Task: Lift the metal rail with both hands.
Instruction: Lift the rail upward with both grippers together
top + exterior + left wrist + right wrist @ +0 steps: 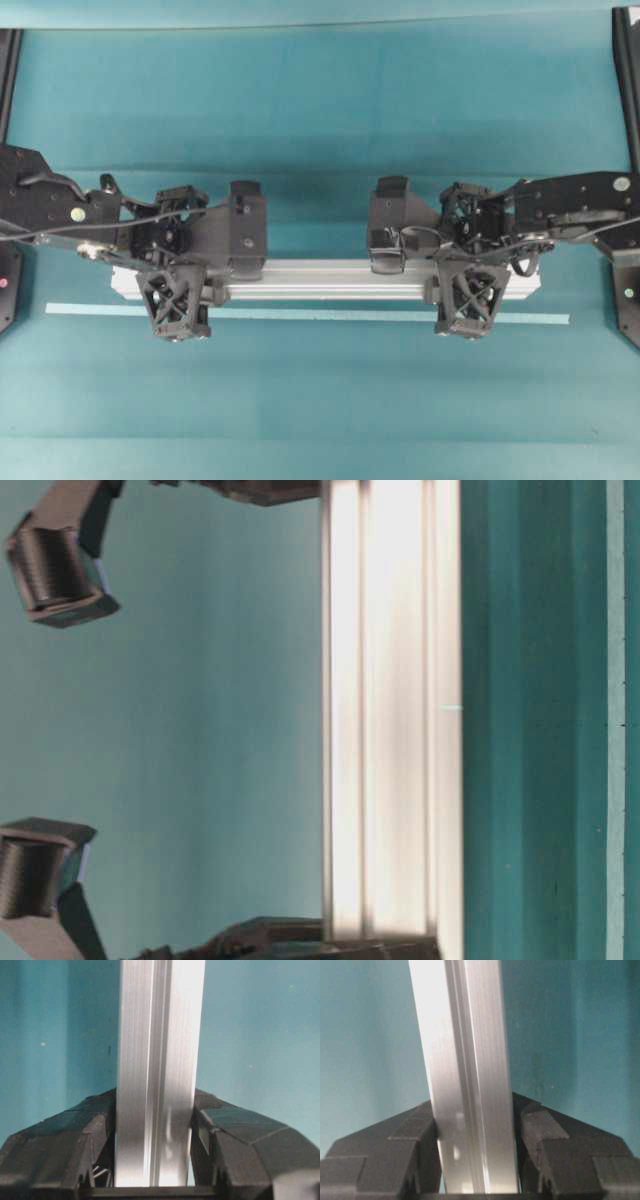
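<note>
Two pincers hold the metal rail (320, 280), one near each end. In my overhead view the left pincer (178, 300) is clenched on it at the lower left and the right pincer (468, 298) at the lower right. The rail's square ends stick out a little beyond both pincers, and much open room stays above and below it in the frame. Just below the rail lies a thin pale-green tape strip (300, 314), flat on the teal surface (320, 110). Dark frame posts stand at the far left and right edges. In both wrist views the fingers (95, 1140) press the rail from two sides. The rail is silver, straight, with lengthwise grooves. In the table-level view it looks clear of the surface.
</note>
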